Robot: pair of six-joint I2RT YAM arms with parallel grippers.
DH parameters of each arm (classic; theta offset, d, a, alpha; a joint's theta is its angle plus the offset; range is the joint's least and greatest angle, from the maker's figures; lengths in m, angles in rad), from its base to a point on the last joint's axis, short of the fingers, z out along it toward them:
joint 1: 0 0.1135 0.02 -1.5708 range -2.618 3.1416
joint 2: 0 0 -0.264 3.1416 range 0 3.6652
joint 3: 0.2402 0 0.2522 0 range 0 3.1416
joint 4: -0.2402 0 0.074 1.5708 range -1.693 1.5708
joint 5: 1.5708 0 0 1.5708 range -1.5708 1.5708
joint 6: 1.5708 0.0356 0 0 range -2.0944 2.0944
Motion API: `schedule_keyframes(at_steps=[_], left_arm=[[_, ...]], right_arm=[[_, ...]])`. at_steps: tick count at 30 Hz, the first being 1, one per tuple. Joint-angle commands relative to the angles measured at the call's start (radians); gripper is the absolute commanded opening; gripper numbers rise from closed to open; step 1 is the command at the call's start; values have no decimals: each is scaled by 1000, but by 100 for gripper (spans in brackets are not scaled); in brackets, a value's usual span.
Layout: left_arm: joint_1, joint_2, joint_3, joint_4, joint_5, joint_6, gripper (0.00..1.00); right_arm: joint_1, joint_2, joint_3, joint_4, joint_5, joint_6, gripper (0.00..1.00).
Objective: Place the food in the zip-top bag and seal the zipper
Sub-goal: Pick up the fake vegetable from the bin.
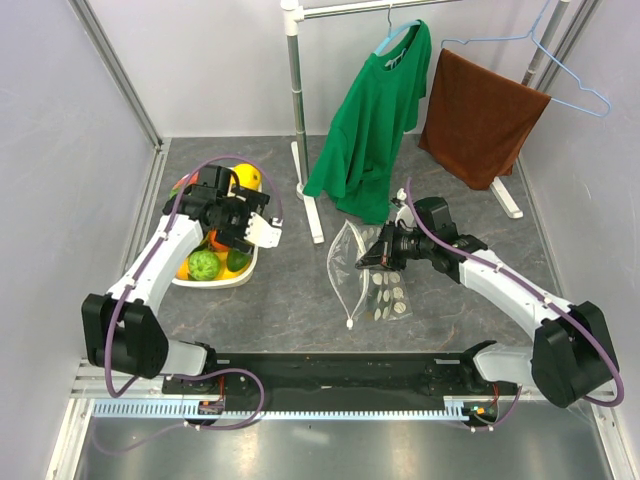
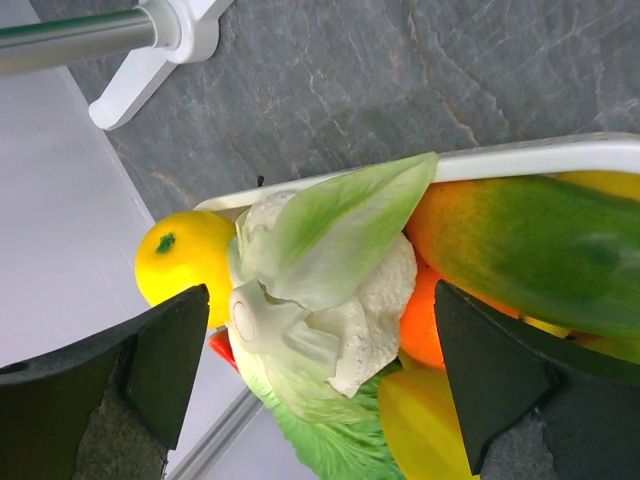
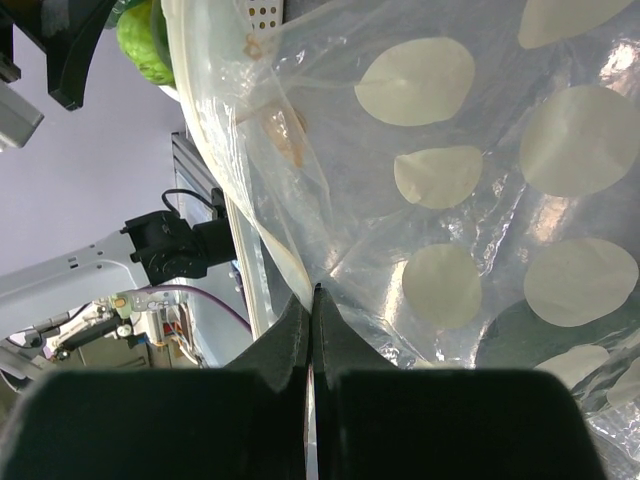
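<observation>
The left fingers [image 2: 160, 350] were held open over the cauliflower [image 2: 320, 290] in the tray [image 2: 560, 155], the right fingers [image 3: 285, 345] were clamped on an edge of the bag [image 3: 450, 200] on the bench [image 1: 300, 300] between the arms, and the cauliflower was judged best pinched by its body, not the loose leaf.

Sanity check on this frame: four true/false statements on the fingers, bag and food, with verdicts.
1. The right gripper is shut on the zip-top bag. True.
2. The left gripper is clamped on a banana. False: it is open, with its fingers either side of the cauliflower and not closed on it.
3. The cauliflower lies inside the bag. False: it sits in the white tray.
4. A green T-shirt hangs on the rack beyond the bag. True.
</observation>
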Motion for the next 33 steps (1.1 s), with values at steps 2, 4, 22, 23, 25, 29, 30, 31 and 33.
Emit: schedule_keyframes(at_steps=[2,4,22,23,25,29,30,31,33], left_arm=[[5,21,-44,108,-50,93,100],[5,26,-58,113,-55,127,100],[5,86,-135,233,-145,223,89],[5,87,-141,241,-150,225,89],[5,92,-138,246,-152,223,83],[5,38,-152,234,-118,235,64],[5,21,-158,232,-91,240,57],[3,-3,-167,220,-78,246,55],[2,-67,-175,180,-41,254,47]], right_arm=[[-2,14,11,10,-11,-12,0],[-4,14,13,12,-8,-12,0],[-6,28,11,15,-6,-6,0],[-4,28,11,15,-6,-6,0],[-6,26,11,15,-6,-6,0],[-6,22,11,14,-6,-6,0],[-4,22,13,14,-6,-6,0],[-6,20,13,14,-8,-6,0],[-7,16,11,14,-8,-8,0]])
